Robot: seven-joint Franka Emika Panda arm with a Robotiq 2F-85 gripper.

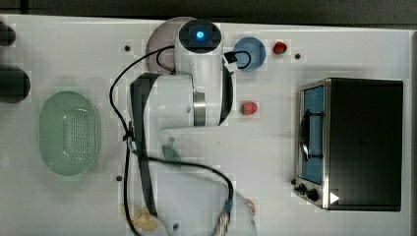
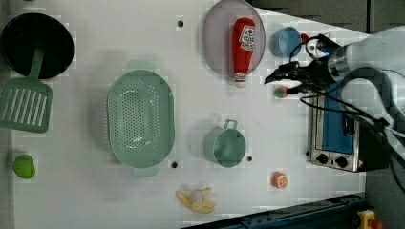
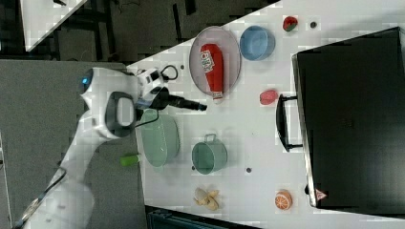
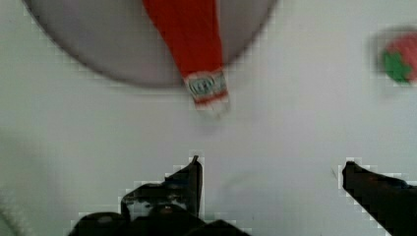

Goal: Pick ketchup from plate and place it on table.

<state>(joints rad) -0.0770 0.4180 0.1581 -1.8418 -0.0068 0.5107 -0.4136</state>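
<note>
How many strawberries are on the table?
2. One strawberry lies by the blue bowl. The other lies between the plate and the oven's handle. The arm might hide more.

The ketchup (image 2: 243, 43) carries a white label, but its print cannot be read.

white table (image 2: 95, 200) carries plate (image 2: 215, 43), green basket (image 2: 139, 118), toaster oven (image 2: 334, 138).

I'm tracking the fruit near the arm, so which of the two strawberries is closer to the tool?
The strawberry on the table between the plate and the toaster oven, just beside the open tool. The other strawberry lies beyond the blue dish.
</note>
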